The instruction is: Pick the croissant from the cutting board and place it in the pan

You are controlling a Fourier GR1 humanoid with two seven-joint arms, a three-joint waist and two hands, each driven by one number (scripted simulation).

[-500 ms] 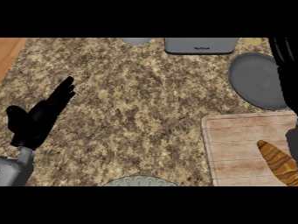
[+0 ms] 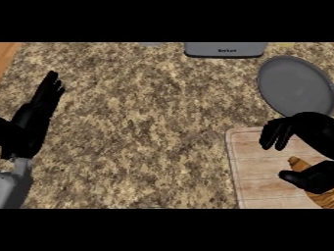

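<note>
The golden-brown, elongated croissant [image 2: 320, 188] lies on the pale wooden cutting board [image 2: 250, 169] at the lower right of the granite counter [image 2: 148, 122], with the round dark grey pan [image 2: 297, 86] just beyond the board's far edge, its handle pointing right; that closeness suggests only a short carry is needed once the pastry is lifted. The black right hand [image 2: 318, 147] arches over the board, its fingers drooping downward above the croissant's far end and its thumb curling in from below, so the pastry sits between them; the fingers look partly curled around it, though whether they actually touch it cannot be told. Judging by this, the grasp is being formed rather than finished. The black left hand [image 2: 28, 122] rests at the left edge, fingers straight and pointing up, holding nothing. A grey appliance [image 2: 224, 49] sits at the counter's far edge.
</note>
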